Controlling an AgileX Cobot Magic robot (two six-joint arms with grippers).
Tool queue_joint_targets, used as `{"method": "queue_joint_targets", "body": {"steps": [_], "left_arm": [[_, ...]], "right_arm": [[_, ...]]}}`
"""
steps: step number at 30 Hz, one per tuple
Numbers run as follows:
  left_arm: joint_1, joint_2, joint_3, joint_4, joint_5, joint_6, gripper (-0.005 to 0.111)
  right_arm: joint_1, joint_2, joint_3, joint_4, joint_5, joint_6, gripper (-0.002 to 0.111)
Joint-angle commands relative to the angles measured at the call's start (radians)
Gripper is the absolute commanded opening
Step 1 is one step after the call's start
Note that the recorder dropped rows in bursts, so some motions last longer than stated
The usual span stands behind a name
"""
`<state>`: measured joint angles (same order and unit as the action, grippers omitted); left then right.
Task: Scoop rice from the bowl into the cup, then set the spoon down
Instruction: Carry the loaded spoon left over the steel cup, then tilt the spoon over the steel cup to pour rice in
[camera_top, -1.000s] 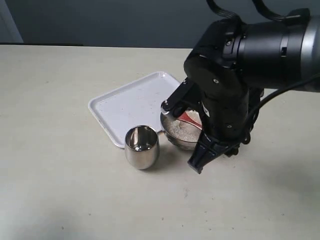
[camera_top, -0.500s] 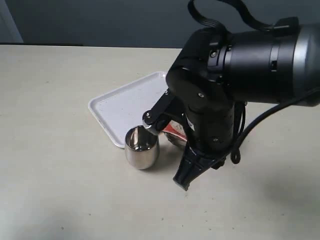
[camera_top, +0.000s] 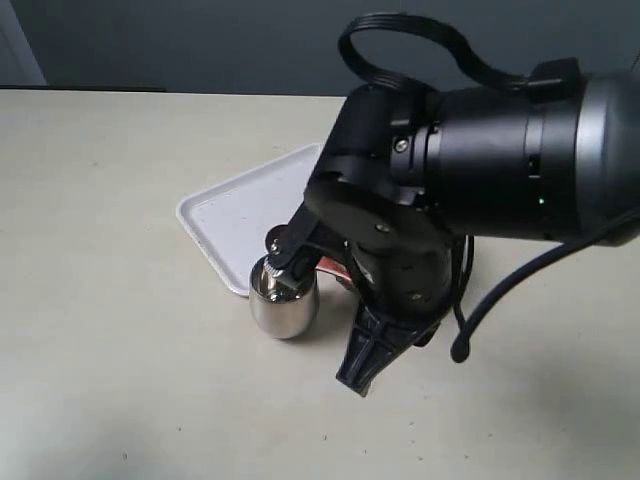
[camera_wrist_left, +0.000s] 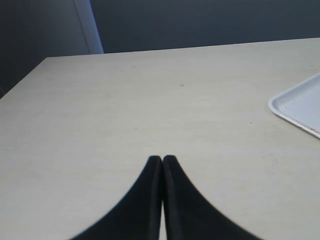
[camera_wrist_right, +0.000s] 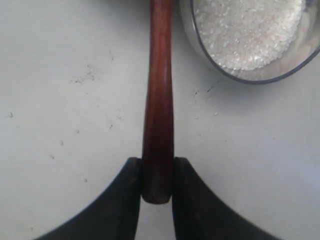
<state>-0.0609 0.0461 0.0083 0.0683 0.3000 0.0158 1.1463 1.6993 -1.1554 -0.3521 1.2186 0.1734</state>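
Note:
My right gripper is shut on the end of the dark reddish-brown spoon's handle; the spoon's oval end runs out of the right wrist view. In the exterior view a red sliver of the spoon shows just right of the steel cup, under my right arm. Whether grains are falling cannot be told. The steel bowl holds white rice beside the handle; in the exterior view the arm hides the bowl. My left gripper hangs shut and empty over bare table.
A white tray lies flat behind the cup, and its corner shows in the left wrist view. Pale tabletop stretches to the left and front of the cup. The bulky right arm covers the middle right.
The right arm has swung left with the spoon, from over the bowl to over the cup's rim. The bowl, visible a second ago, is now covered by the arm.

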Motion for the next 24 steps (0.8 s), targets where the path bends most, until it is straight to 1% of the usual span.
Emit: {"method": "queue_joint_targets", "body": {"steps": [1,13,24], "left_arm": [[-0.002,0.001,-0.008,0.001,-0.01,-0.006,0.001],[-0.002,0.001,-0.008,0.001,-0.01,-0.006,0.001],[-0.002,0.001,-0.008,0.001,-0.01,-0.006,0.001]], "right_arm": [[0.031,-0.011,-0.007,-0.053,0.002,0.012,-0.001],[0.031,-0.011,-0.005,-0.069,0.002,0.012,-0.001],[0.031,-0.011,-0.005,-0.042,0.002,0.012,-0.001]]}}
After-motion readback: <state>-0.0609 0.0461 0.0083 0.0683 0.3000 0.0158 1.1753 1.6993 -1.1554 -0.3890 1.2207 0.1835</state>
